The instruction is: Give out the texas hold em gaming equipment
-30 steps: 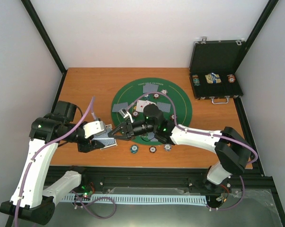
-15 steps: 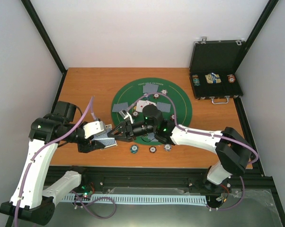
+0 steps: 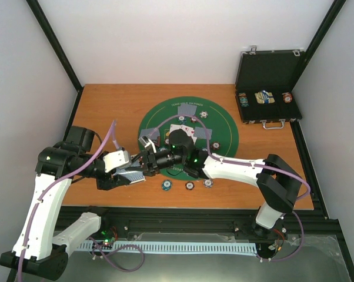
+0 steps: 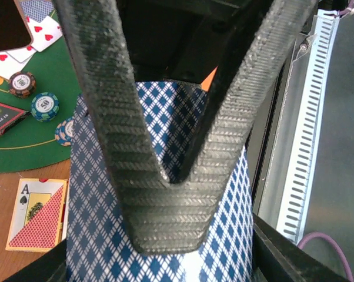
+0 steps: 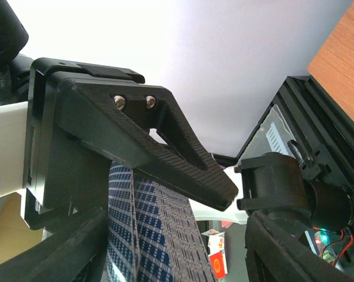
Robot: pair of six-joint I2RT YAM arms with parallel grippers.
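Note:
My left gripper (image 3: 125, 174) is shut on a deck of blue diamond-backed playing cards (image 3: 133, 175) and holds it over the wood left of the round green mat (image 3: 226, 124). In the left wrist view its top finger (image 4: 165, 229) presses on the deck (image 4: 100, 252). My right gripper (image 3: 143, 166) reaches left to the deck. In the right wrist view its jaws stand open, one on each side of the deck's edge (image 5: 147, 235). Face-down cards (image 3: 187, 110) and face-up cards (image 3: 178, 130) lie on the mat. Three striped chips (image 3: 190, 185) lie in front of it.
A black case (image 3: 270, 70) stands open at the back right with chips in it. In the left wrist view, chips (image 4: 44, 106) and a black-and-red triangle marker (image 4: 3, 111) lie on the mat. An ace card (image 4: 39, 214) lies on the wood.
My right gripper has moved left from the mat's edge up to the deck held by my left gripper. The left arm has stayed put.

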